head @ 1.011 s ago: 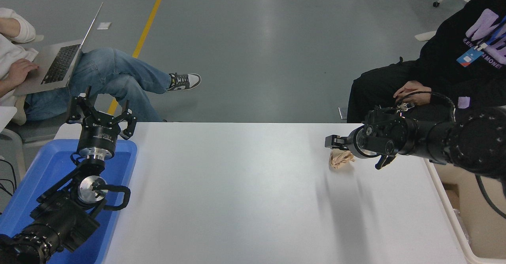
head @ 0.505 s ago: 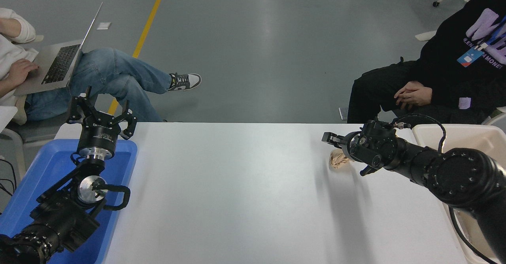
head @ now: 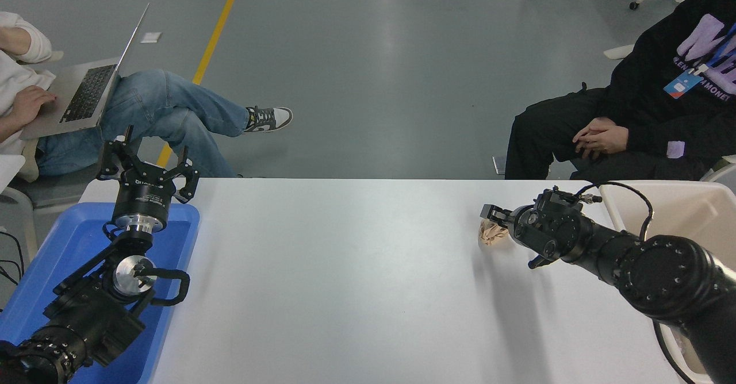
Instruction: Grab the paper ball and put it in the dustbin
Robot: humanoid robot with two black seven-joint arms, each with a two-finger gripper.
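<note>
1. The right hand (head: 499,227) is down at the small crumpled tan-brown paper ball (head: 490,233), which sits on the white worktop (head: 345,280) near its far right side. One finger shows just above the ball and another pokes out lower, at the near side of the wrist — spread apart, by the look of it, and not yet closed on the paper.
2. The step in hand, as I read it, is the grasp. The ball is half hidden behind the hand, so I cannot say whether the near finger really sits on its far side.
3. To do it well: get the wad centred between the fingers before closing — crumpled paper is light and will skid away if one finger nudges it first.
4. Close gently; it squashes rather than resists.
5. Lift straight up, then swing right to the large beige plastic dustbin (head: 618,214), just beside the worktop's right edge, clearing its thick rim.
6. The left hand (head: 147,168) is parked, fingers spread, over the shallow blue tray (head: 69,240).
</note>
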